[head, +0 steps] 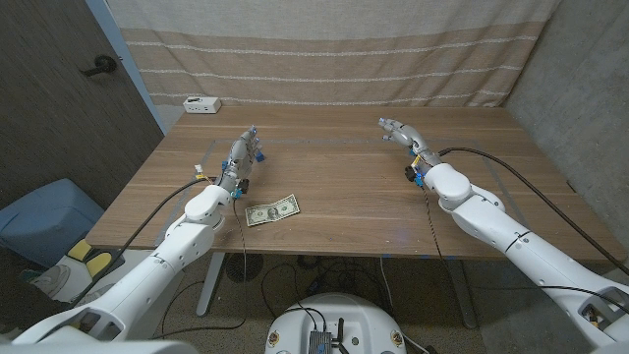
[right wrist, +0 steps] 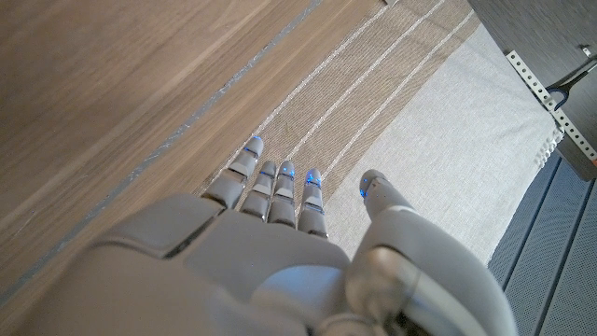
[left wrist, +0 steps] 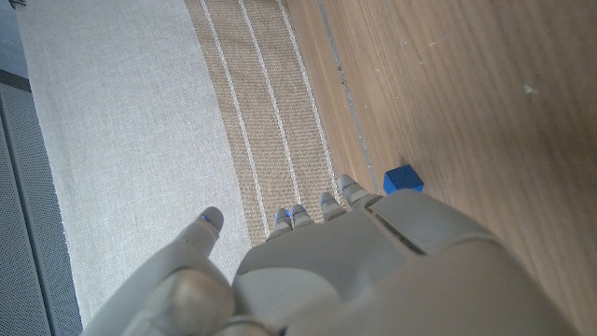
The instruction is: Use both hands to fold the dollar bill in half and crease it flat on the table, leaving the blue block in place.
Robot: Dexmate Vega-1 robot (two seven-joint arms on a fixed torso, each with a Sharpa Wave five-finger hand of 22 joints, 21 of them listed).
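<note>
A dollar bill (head: 272, 209) lies unfolded near the table's front edge, left of the middle. My left hand (head: 246, 152) stands farther back than the bill, fingers stretched out toward the far side, and holds nothing. In the left wrist view a small blue block (left wrist: 403, 179) sits on the wood just past the fingertips (left wrist: 347, 190) of my left hand (left wrist: 373, 271). My right hand (head: 401, 131) is over the right half of the table, well away from the bill, fingers extended and empty. In the right wrist view my right hand (right wrist: 280, 252) has straight fingers above bare wood.
A small white box (head: 202, 103) stands at the table's (head: 354, 187) far left corner. A striped beige curtain (head: 334, 59) hangs behind the table. A blue bin (head: 44, 216) sits on the floor to the left.
</note>
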